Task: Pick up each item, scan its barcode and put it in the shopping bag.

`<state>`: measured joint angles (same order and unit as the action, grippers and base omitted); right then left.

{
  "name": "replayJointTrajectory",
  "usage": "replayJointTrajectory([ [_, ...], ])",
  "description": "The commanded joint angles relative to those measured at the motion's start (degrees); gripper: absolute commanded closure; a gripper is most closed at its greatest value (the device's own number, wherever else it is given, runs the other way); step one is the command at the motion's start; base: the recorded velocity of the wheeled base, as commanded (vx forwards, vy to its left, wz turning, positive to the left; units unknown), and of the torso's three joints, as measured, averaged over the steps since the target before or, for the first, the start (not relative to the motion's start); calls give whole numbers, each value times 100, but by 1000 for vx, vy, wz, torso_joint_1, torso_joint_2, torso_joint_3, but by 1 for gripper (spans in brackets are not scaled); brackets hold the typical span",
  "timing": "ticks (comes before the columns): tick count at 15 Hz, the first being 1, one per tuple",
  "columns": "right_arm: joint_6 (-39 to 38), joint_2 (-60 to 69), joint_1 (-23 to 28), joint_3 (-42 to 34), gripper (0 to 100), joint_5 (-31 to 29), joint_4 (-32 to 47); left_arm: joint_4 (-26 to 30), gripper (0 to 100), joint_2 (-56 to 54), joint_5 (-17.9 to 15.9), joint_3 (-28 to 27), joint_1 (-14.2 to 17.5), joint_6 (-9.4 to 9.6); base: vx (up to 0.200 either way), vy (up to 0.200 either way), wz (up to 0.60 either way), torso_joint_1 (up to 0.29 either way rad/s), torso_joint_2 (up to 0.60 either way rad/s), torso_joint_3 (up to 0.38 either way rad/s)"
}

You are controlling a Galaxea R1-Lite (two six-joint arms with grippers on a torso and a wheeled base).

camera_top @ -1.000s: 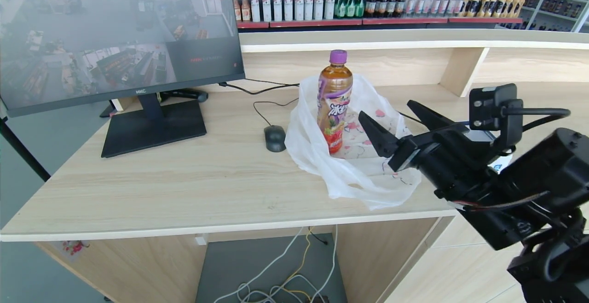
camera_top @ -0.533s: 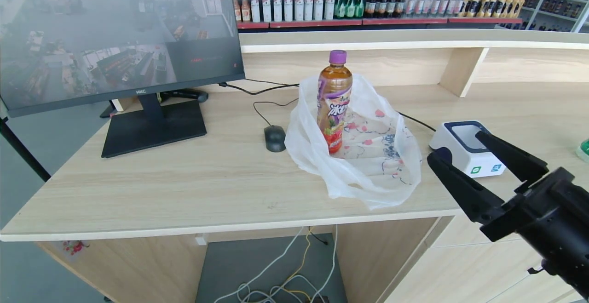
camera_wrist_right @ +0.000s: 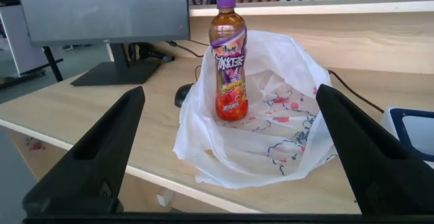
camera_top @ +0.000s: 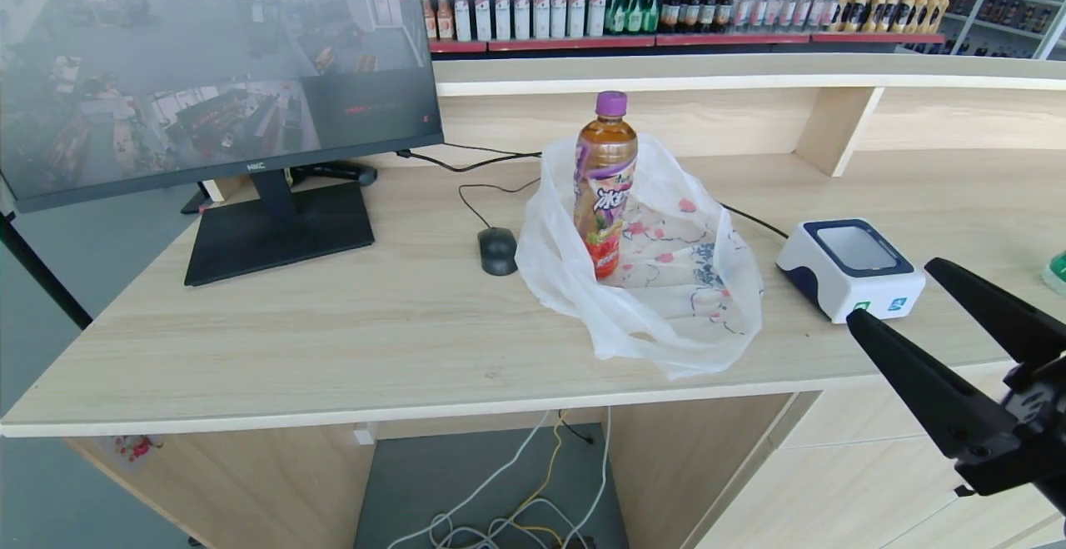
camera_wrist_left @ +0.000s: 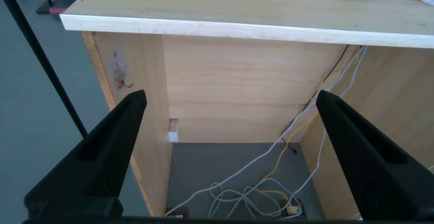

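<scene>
A tea bottle point(camera_top: 605, 182) with a purple cap stands upright inside the white shopping bag point(camera_top: 666, 307) in the middle of the wooden counter point(camera_top: 333, 324). The white and blue barcode scanner point(camera_top: 849, 266) sits to the bag's right. My right gripper point(camera_top: 890, 288) hangs open and empty off the counter's front right corner, in front of the scanner. In the right wrist view its fingers frame the bottle point(camera_wrist_right: 228, 61) and bag from a distance. My left gripper point(camera_wrist_left: 230, 95) is open and empty below the counter's front edge point(camera_wrist_left: 237, 27).
A monitor point(camera_top: 208, 57) on a black stand fills the back left, with a black mouse point(camera_top: 497, 249) left of the bag. A green item point(camera_top: 1056, 272) shows at the far right edge. Cables point(camera_top: 516, 507) hang under the counter. A raised ledge point(camera_top: 708, 74) runs along the back.
My right arm has drawn back from the bag, moving right toward the counter's front corner, which uncovers the scanner. Bottle and bag have stayed put.
</scene>
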<state>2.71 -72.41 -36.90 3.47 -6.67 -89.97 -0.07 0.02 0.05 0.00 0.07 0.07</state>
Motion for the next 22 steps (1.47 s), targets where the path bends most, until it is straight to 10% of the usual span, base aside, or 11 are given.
replayJointTrajectory([
  [1,2,-27,-36,4,0,-1,-3,-1,0,-2,4,0,1,1,0,0,0,0,0,0],
  [11,-121,34,-98,-163,0,-1,-3,-1,0,-2,4,0,1,-7,-40,0,0,0,1,0],
  [22,-95,-98,-72,-128,0,69,-3,-1,0,-2,4,0,1,-34,0,-200,0,4,0,2],
])
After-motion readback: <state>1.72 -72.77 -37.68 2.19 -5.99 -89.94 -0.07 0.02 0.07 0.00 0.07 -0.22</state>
